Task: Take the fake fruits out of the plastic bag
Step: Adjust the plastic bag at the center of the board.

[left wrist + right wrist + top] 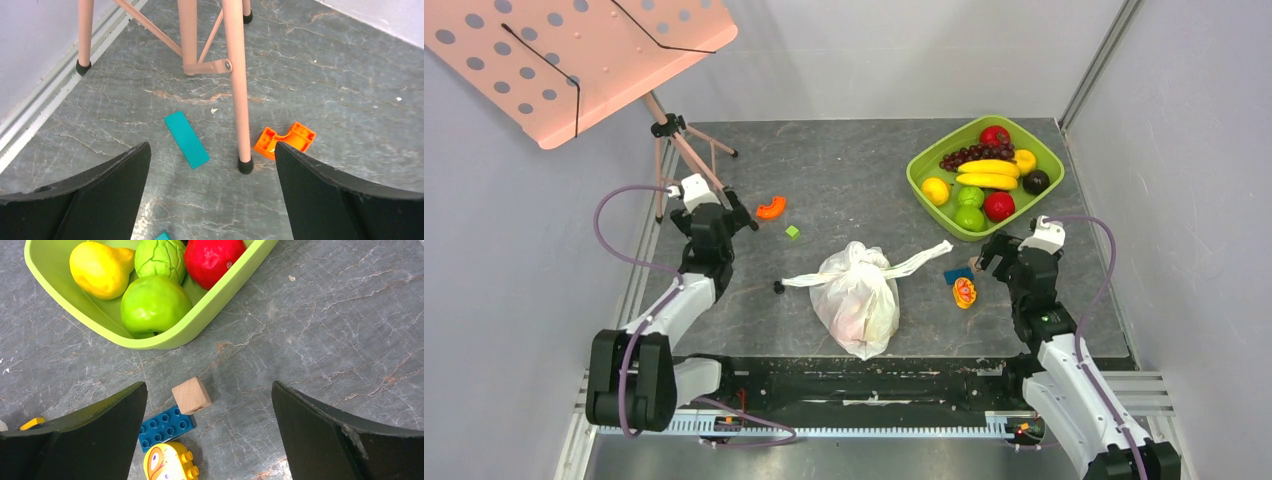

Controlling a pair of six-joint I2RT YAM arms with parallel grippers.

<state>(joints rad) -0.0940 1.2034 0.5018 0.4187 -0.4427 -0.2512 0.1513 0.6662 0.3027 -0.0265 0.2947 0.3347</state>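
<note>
Left wrist view: the left gripper [211, 150] has its jaws spread wide and empty over a teal block [186, 139] beside a stand leg [234, 75], near the table's left edge. The right gripper [209, 387] is equally splayed, holding nothing, above a wooden cube [191, 395] by the green bowl. Between them, mid near edge, lies the plastic bag [859, 300], neck bunched, the fake fruits [852, 322] only a faint tint inside. Unpacking looks unstarted; next, one arm should pin the bag while the other opens its neck.
</note>
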